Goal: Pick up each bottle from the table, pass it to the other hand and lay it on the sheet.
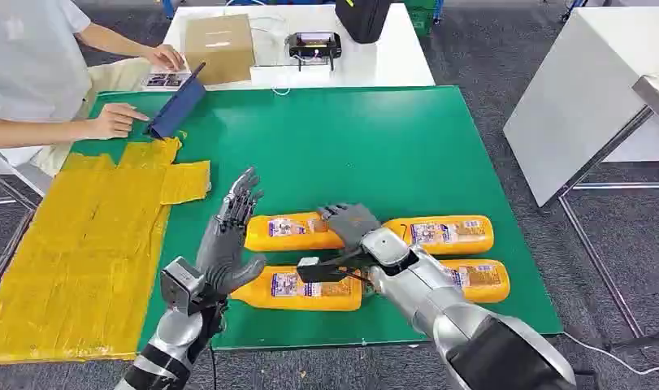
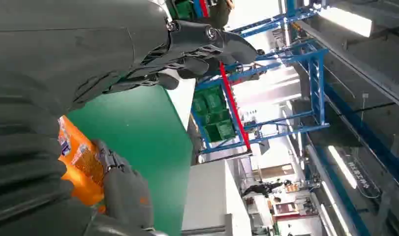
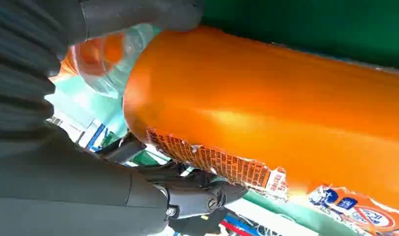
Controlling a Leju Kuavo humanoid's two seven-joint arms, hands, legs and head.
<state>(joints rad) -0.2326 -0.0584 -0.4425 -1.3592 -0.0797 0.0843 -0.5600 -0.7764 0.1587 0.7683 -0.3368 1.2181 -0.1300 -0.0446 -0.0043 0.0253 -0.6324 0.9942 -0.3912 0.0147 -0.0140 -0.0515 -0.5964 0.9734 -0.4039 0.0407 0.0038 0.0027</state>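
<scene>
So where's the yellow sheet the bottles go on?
In the head view the yellow sheet lies on the left part of the green table, beside the left robot hand and in front of a seated person.

Showing bright orange on the four bottles [image 1: 293, 231], each wearing a label [image 1: 287, 227] printed in white, blue and red. Lying on a plain green mat [image 1: 366, 146], with a crinkled yellow sheet [image 1: 74, 236] glowing beside it. Gleaming silver along both arms, going dark grey at the left hand [image 1: 232, 236] and lighter grey at the right hand [image 1: 350, 221]. Sitting behind, a brown cardboard box [image 1: 220, 47] on a white table [image 1: 391, 61].
</scene>
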